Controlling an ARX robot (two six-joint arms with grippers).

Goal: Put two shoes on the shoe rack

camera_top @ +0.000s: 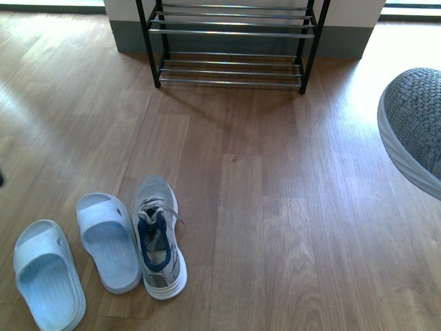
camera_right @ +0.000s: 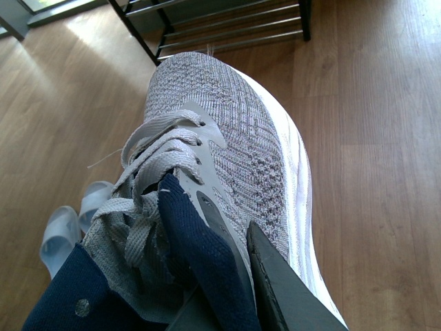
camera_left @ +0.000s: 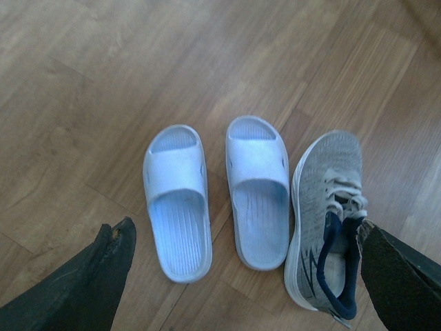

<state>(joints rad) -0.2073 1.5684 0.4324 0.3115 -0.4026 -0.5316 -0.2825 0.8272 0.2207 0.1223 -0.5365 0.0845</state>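
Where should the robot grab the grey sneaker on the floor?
Probably by the rim of its navy opening, coming down from above. The sneaker stands upright with the opening facing up, so one finger can slip inside. A slide sits close on its left, so the right wall is freer.

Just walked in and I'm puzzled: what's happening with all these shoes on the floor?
A two-armed robot is tidying shoes away. Its right end effector grips one grey sneaker, held clear of the wooden floor and not yet on the shoe rack ahead by the wall. The other grey sneaker and two pale slide sandals lie side by side on the floor. The open left end effector hangs above them, holding nothing.
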